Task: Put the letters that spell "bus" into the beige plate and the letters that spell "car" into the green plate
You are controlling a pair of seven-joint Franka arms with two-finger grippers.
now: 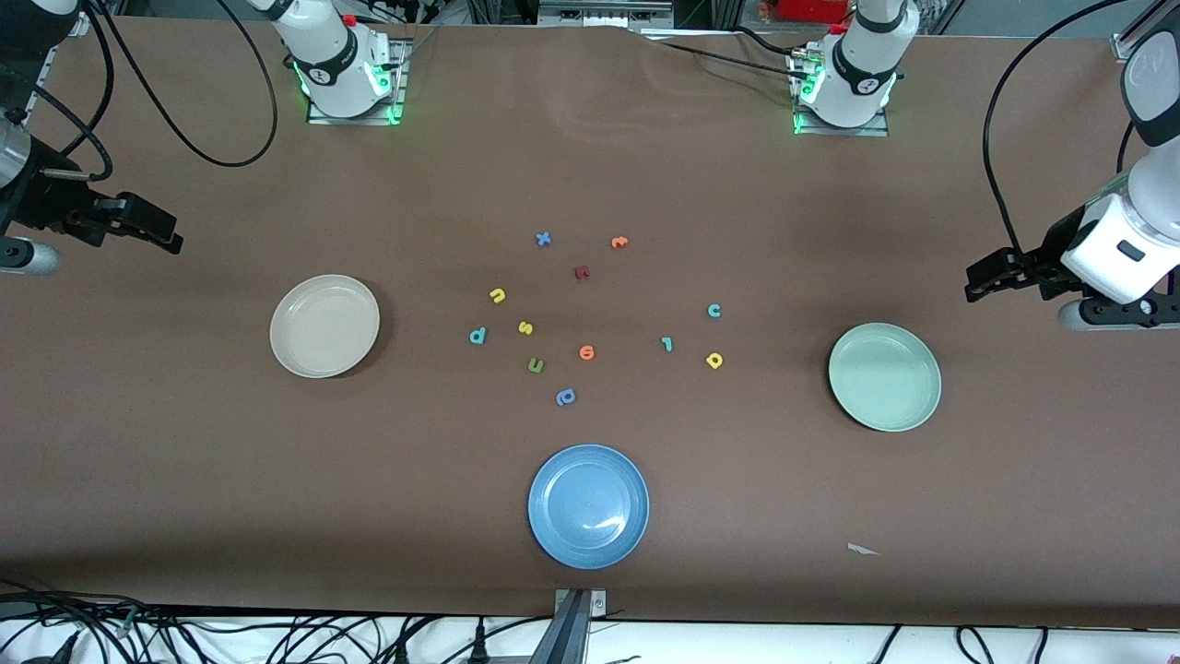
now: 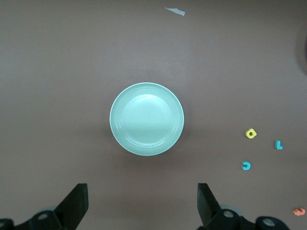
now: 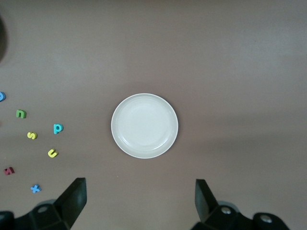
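The empty beige plate [image 1: 324, 326] [image 3: 144, 125] lies toward the right arm's end, the empty green plate [image 1: 884, 376] [image 2: 147, 119] toward the left arm's end. Between them lie the teal b [image 1: 477, 336], yellow u [image 1: 497, 295] and yellow s [image 1: 525, 327], and closer to the green plate the teal c [image 1: 713, 311], teal r [image 1: 666, 344] and yellow a [image 1: 714, 360]. My right gripper [image 1: 157, 231] [image 3: 140, 199] hangs open over bare table past the beige plate. My left gripper [image 1: 982, 281] [image 2: 143, 201] hangs open past the green plate. Both hold nothing.
A blue plate [image 1: 588, 505] sits nearest the front camera. Other loose letters lie in the middle: green [image 1: 536, 366], orange round [image 1: 586, 351], blue [image 1: 565, 397], dark red [image 1: 582, 272], blue x [image 1: 543, 239], orange [image 1: 619, 242]. A white scrap [image 1: 863, 550] lies near the front edge.
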